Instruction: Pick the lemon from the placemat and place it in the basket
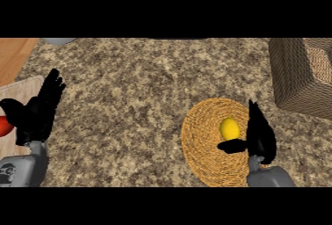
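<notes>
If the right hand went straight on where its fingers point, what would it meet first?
Likely nothing: the right hand points past the placemat rim over bare counter, with the lemon left of that line and the basket right. Depth unclear.

One lemon [229, 128], one placemat [202, 149], one basket [293, 85]

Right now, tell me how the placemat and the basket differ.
The placemat is round, flat and orange-tan; the basket is boxy, walled and darker brown. The placemat carries the lemon; the basket shows no lemon. The placemat lies nearer the robot, the basket farther back right. Both are woven.
</notes>
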Controlling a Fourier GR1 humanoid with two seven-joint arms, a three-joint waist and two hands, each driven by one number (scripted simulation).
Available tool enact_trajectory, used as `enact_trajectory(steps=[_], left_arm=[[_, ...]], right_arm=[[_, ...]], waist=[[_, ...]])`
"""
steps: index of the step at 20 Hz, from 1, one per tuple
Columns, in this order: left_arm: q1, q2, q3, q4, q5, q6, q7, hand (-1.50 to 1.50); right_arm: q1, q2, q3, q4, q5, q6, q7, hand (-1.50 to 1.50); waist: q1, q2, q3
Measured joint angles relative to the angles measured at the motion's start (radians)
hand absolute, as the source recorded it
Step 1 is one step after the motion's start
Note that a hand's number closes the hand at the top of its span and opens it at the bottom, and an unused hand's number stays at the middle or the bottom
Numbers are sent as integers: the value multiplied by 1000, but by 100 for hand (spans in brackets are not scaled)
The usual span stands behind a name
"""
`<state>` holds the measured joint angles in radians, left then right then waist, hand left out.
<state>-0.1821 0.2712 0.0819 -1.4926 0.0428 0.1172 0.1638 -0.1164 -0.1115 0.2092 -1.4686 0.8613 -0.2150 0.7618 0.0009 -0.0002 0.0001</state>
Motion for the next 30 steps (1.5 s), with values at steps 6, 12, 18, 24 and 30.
enact_trajectory(steps=[6, 12, 18, 24, 30], left_arm=[[9, -17, 14, -23, -21, -15, 20, 0], [-12, -33, 30, -11, -36, -25, 23, 0], [-16, -41, 37, -2, -48, -30, 16, 0], [-13, -46, 38, -12, -51, -35, 19, 0], [-18, -41, 53, 18, -45, -48, -8, 0]], right_arm=[[-8, 25, -21, 58, 20, 0, -45, -150], [-33, 48, -46, 116, 32, 6, -61, -150], [-35, 42, -54, 157, -14, 60, -134, 150], [-56, 24, -73, 218, -41, 67, -237, 150], [-52, 41, -78, 240, -44, 30, -285, 150]], waist=[[0, 0, 0], [-1, -1, -1], [-2, -8, -8], [-2, -15, -17], [-4, -23, -25]])
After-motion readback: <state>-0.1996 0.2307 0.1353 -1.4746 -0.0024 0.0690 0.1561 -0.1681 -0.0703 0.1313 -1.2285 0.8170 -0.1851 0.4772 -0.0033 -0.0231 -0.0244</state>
